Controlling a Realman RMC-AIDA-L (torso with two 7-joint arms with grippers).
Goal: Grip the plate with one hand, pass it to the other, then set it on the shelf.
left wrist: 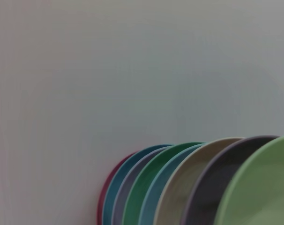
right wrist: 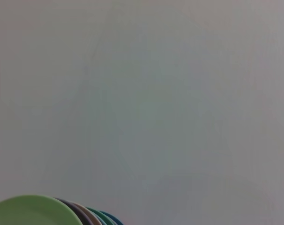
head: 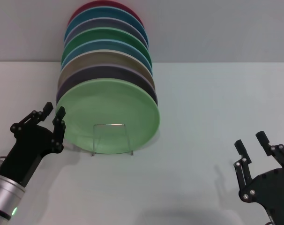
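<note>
The light-green plate (head: 111, 108) stands upright at the front of a row of plates, leaning in the thin wire shelf (head: 110, 138), whose rectangular front loop crosses the plate's lower face. My left gripper (head: 55, 110) is barely open just beside the plate's left rim, with nothing between its fingers. My right gripper (head: 250, 140) is open and empty low at the right, well away from the plate. The left wrist view shows part of the plate's face at the near end of the row. Only the top of the plate (right wrist: 29, 213) shows in the right wrist view.
Behind the light-green plate stand several more upright plates (head: 107, 44) in dark grey, beige, blue, darker green, lilac, teal and red. The pale table (head: 217, 103) stretches away to the right of the row.
</note>
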